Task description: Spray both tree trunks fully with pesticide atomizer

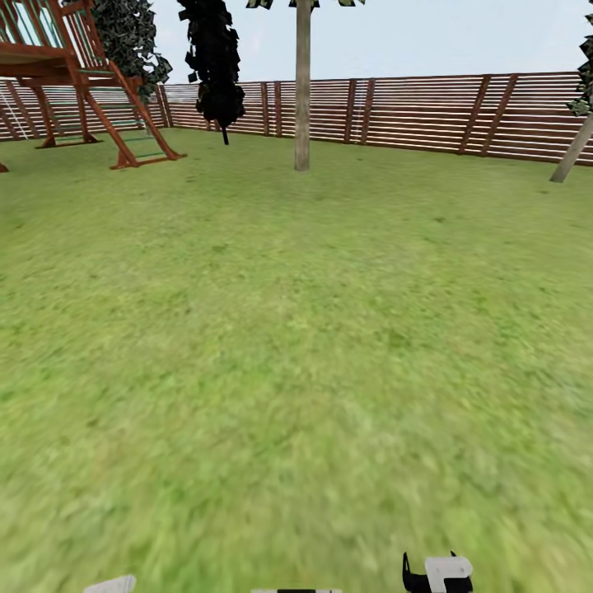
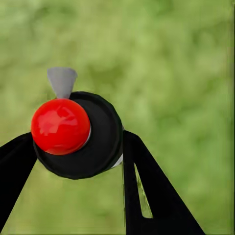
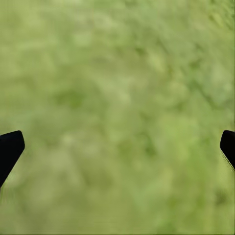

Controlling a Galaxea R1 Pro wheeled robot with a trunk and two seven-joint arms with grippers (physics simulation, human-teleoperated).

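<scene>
My left gripper (image 2: 78, 152) is clamped on the black atomizer with a red dome cap and grey nozzle (image 2: 73, 129), one dark finger (image 2: 156, 196) at each side. My right gripper (image 3: 117, 147) gapes wide, empty (blurred green grass lawn (image 3: 117, 73) behind). A pale tree trunk (image 1: 302, 91) stands upper centre by the brown slatted fence (image 1: 428, 111).

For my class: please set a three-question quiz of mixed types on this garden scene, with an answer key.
1. True or false: the left end effector grips the atomizer.
2. The wooden fence stands: A) behind the pale tree trunk; B) in front of it.
3. Fill in: the right end effector is ____, with only grass between its fingers.

Key: 1 true; 2 A; 3 open.
</scene>
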